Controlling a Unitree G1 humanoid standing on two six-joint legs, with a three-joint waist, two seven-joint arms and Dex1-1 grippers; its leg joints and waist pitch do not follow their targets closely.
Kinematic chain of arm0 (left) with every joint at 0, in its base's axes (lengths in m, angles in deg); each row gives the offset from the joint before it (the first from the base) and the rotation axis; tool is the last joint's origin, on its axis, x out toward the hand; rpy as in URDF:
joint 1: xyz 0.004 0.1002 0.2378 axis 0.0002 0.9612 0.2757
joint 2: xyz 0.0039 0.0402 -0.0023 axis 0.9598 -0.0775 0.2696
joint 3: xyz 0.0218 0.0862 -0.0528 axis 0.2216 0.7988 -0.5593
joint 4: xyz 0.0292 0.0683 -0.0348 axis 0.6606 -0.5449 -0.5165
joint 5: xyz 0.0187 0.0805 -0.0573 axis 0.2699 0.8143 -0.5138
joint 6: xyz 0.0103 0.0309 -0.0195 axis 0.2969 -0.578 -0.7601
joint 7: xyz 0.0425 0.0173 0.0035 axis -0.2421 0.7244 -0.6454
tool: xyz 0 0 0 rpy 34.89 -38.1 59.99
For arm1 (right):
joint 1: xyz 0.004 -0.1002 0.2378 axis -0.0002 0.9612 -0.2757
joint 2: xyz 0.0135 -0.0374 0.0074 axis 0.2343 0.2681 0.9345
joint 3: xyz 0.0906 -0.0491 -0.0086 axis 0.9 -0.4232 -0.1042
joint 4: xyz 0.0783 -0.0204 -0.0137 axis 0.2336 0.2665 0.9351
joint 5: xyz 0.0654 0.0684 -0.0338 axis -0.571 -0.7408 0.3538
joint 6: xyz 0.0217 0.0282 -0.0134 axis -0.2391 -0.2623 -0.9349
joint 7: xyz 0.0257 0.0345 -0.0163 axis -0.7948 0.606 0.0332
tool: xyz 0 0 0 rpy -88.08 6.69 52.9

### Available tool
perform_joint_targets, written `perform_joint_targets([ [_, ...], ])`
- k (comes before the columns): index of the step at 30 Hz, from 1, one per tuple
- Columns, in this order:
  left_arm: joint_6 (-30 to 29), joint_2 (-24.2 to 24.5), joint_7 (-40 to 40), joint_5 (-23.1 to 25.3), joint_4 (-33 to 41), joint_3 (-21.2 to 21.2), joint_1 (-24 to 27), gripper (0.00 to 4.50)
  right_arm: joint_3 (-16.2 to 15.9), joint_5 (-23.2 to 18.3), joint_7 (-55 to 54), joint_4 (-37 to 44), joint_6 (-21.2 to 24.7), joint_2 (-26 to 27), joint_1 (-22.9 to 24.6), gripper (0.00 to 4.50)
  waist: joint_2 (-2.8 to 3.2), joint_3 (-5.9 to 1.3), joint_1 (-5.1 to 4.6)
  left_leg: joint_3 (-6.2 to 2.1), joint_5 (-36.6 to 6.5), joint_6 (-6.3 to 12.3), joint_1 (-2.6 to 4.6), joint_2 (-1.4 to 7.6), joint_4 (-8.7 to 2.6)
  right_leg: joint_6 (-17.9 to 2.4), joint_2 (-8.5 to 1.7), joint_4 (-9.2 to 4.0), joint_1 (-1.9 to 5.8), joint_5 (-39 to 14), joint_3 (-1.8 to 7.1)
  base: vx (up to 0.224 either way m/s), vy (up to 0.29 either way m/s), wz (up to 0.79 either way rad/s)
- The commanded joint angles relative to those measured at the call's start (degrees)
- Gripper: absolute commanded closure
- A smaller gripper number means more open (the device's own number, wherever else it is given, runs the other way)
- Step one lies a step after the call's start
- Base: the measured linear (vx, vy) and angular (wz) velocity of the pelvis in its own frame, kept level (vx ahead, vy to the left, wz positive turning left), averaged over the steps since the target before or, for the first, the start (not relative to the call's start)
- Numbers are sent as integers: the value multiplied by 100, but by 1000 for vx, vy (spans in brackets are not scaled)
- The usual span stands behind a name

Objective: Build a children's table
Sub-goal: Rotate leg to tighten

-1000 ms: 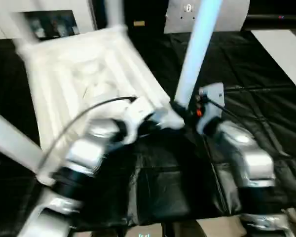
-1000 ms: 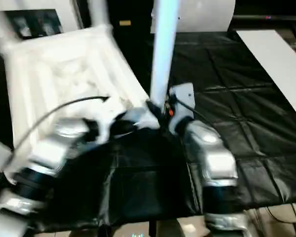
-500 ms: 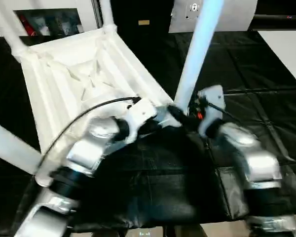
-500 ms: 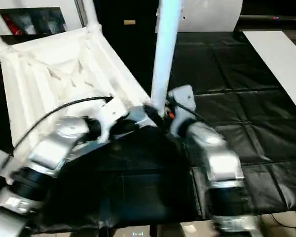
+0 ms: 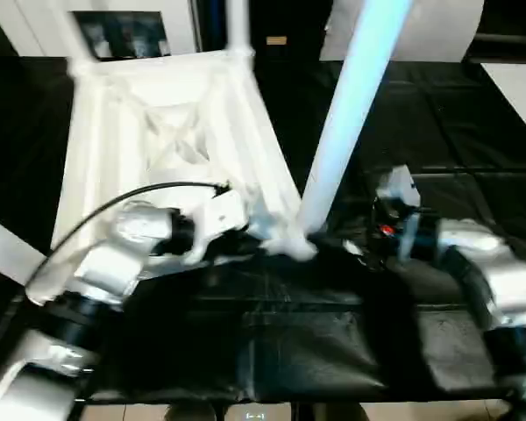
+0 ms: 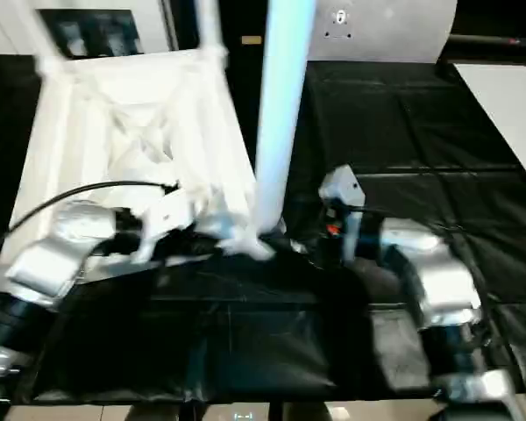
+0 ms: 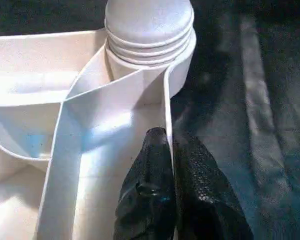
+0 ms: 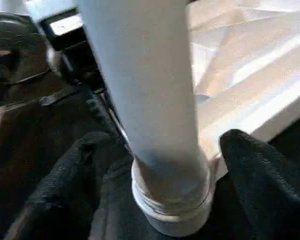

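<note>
The children's table (image 5: pixel 158 132) lies upside down on the black worktable, its X-ribbed underside facing up. Legs stand in its corner sockets. The near right leg (image 5: pixel 342 123) rises from its socket (image 7: pixel 149 30). My left gripper (image 5: pixel 259 246) is shut on the thin rim wall right beside that socket, its fingers (image 7: pixel 155 200) pinching the wall. My right gripper (image 5: pixel 358 252) stands open just right of the leg's base. Its fingers (image 8: pixel 70 175) flank the leg (image 8: pixel 150 100) with a gap on each side.
The black cover of the worktable (image 5: pixel 438 114) stretches to the right and front. A white board (image 5: pixel 522 88) lies at the far right and a pale panel (image 5: pixel 438 26) stands at the back. Another table leg (image 5: pixel 4 250) slants out at the left edge.
My right gripper has opened off the near right leg and drawn back to the right. The left gripper keeps its grip on the rim. The camera has shifted.
</note>
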Motion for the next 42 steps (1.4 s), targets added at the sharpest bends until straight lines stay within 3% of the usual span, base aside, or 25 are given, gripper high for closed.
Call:
perform_joint_targets([
  [1, 292, 29, 393, -85, 107, 280, -40, 450, -103, -131, 390, -170, -34, -81, -134, 121, -98, -500, -32, -93, -738, 766, 131, 337, -331, -1278, -495, -349, 369, -1682, 325, 0, 0, 0],
  [5, 359, 65, 522, -80, 87, 294, -47, 450, -172, -169, 640, -298, -10, -124, -247, 135, -89, -503, -4, -91, -679, 761, 120, 338, -326, -1272, -495, -336, 367, -1645, 326, 0, 0, 0],
  [15, 483, 133, 634, -90, 10, 312, -90, 450, -314, -156, 996, -614, -105, -165, -435, 239, -121, -508, -8, -90, -613, 764, 108, 329, -320, -1282, -494, -323, 377, -1595, 324, 0, 0, 0],
  [25, 145, 10, 306, -41, -48, 213, -170, 450, -286, -321, 678, -320, 254, 21, -314, 251, -120, -489, -11, -96, -690, 689, 115, 323, -330, -1221, -494, -353, 366, -1838, 319, 0, 0, 0],
  [26, -343, -306, -241, -79, 76, 59, -217, 450, -240, 50, -406, -122, 282, 371, -229, 251, -87, -475, -4, -103, -759, 654, 116, 320, -335, -1184, -506, -371, 364, -1976, 318, 0, 0, 0],
  [27, -570, -479, -534, -71, 150, 0, -243, 450, -190, 205, -985, -20, 379, 582, -198, 251, -90, -436, -22, -102, -834, 537, 124, 333, -355, -1145, -491, -401, 312, -2127, 326, 0, 0, 0],
  [28, -708, -587, -720, -65, 196, -33, -260, 450, -154, 295, -1347, 44, 451, 717, -180, 251, -106, -430, -65, -124, -971, 357, 115, 317, -364, -1076, -499, -407, 332, -2436, 313, 0, 0, 0],
  [30, -873, -730, -948, -38, 239, -63, -288, 450, -108, 361, -1693, 127, 534, 878, -162, 254, -118, -432, -117, -157, -1031, 250, 83, 282, -377, -881, -522, -430, 371, -2766, 297, 0, 0, 0],
  [31, -873, -730, -948, -38, 239, -63, -288, 450, -108, 361, -1693, 127, 534, 878, -162, 254, -115, -436, -127, -163, -1047, 256, 95, 279, -379, -848, -517, -453, 369, -2812, 287, 0, 0, 0],
  [32, -1191, -1109, -1504, 30, 276, -138, -360, 450, 0, 505, -2493, 338, 774, 1287, -118, 254, -103, -438, -194, -136, -1007, 281, 92, 284, -369, -868, -492, -452, 357, -2551, 315, 0, 0, 0],
  [33, -1191, -1109, -1504, 30, 276, -138, -360, 450, 0, 505, -2493, 338, 774, 1287, -118, 255, -104, -448, -205, -138, -988, 292, 95, 286, -365, -902, -488, -452, 339, -2473, 312, 0, 0, 0],
  [34, -1451, -1477, -1978, 72, 293, -204, -425, 450, 129, 674, -3300, 456, 1004, 1691, -116, 255, -91, -465, -229, -144, -932, 318, 84, 272, -358, -944, -494, -438, 364, -2322, 306, 0, 0, 0],
  [35, -1597, -1675, -2230, 84, 309, -251, -448, 450, 175, 799, -3719, 498, 1082, 1890, -121, 255, -87, -452, -257, -133, -895, 288, 81, 285, -361, -982, -483, -426, 338, -2242, 316, 0, 0, 0],
  [37, -1704, -1872, -2492, 129, 310, -284, -478, 450, 235, 916, -4170, 543, 1170, 2120, -131, 256, -110, -477, -270, -137, -902, 324, 78, 245, -347, -959, -490, -444, 366, -2271, 297, 0, 0, 0],
  [40, -1839, -2213, -2957, 291, 298, -277, -523, 450, 330, 1060, -4996, 624, 1224, 2659, -156, 256, -77, -477, -292, -121, -795, 439, 69, 241, -349, -974, -467, -437, 358, -1996, 308, 0, 0, 0],
  [41, -1877, -2241, -2991, 316, 320, -259, -518, 450, 295, 1056, -5039, 658, 1197, 2713, -142, 200, -75, -482, -289, -120, -789, 452, 80, 245, -354, -972, -465, -447, 352, -1979, 306, 0, 0, 0],
  [42, -1879, -2215, -2958, 329, 341, -232, -502, 450, 233, 1060, -4981, 672, 1117, 2693, -109, 186, -70, -491, -282, -122, -769, 474, 88, 250, -353, -995, -463, -433, 363, -1852, 307, 0, 0, 0],
])
